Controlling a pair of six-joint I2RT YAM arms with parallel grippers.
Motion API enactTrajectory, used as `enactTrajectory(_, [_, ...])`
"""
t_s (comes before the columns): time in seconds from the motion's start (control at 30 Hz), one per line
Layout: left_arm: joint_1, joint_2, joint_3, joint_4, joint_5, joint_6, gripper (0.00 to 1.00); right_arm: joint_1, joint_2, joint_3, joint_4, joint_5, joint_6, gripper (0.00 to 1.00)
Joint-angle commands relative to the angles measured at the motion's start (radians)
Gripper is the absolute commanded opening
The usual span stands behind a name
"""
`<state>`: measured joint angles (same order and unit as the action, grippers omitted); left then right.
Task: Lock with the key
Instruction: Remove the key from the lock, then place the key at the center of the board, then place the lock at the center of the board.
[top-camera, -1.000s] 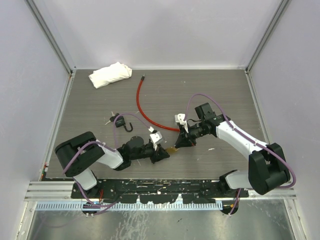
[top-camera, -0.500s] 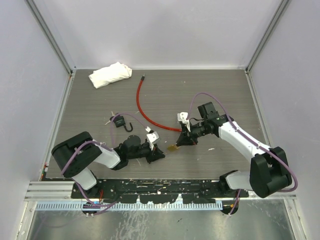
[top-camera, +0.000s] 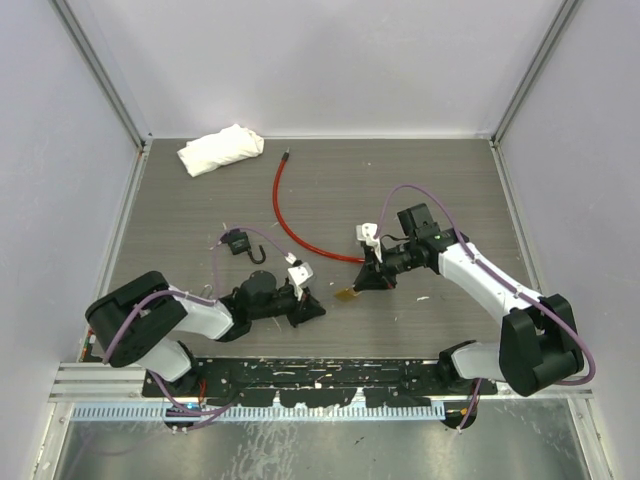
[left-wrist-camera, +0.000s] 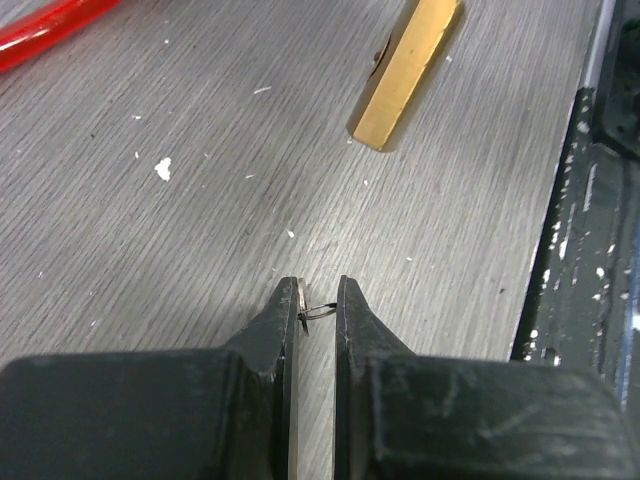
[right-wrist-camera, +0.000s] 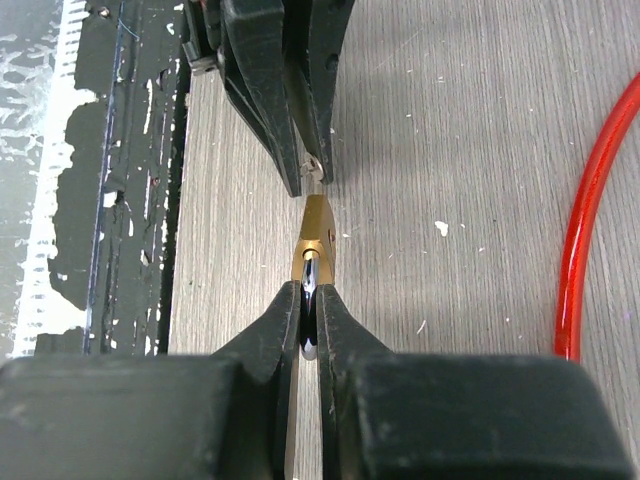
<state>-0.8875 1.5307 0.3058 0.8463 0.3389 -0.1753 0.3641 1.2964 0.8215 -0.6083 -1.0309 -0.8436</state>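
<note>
Right now I am pinching a thin silvery key (left-wrist-camera: 301, 297) between the nearly closed fingers of my left gripper (left-wrist-camera: 318, 300), with its small wire ring (left-wrist-camera: 320, 309) showing in the narrow gap. My right gripper (right-wrist-camera: 311, 300) is clamping tight on one end of the brass padlock (right-wrist-camera: 316, 238), above the table (top-camera: 440, 190). The padlock's free end is pointing toward the key, near it but apart. A red cable (top-camera: 281, 167) is lying just beyond them.
</note>
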Motion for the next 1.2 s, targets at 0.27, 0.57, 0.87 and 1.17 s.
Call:
enactTrajectory(0.27, [0.031,-0.142,0.089,-0.178,-0.025,-0.202,0.00,-0.038,-0.047,0.039,0.089,0.007,0.091,0.01])
enactTrajectory(0.57, [0.092,-0.139,0.163,-0.230,0.037,-0.334,0.00,-0.065,-0.052,0.028,0.173,0.058,0.200,0.01])
enactTrajectory(0.87, [0.182,0.021,0.372,-0.209,0.145,-0.499,0.00,-0.146,-0.063,0.006,0.380,0.141,0.460,0.01])
enactTrajectory(1.17, [0.219,0.454,0.920,-0.317,0.120,-0.662,0.00,-0.245,0.042,0.011,0.717,0.438,0.802,0.01])
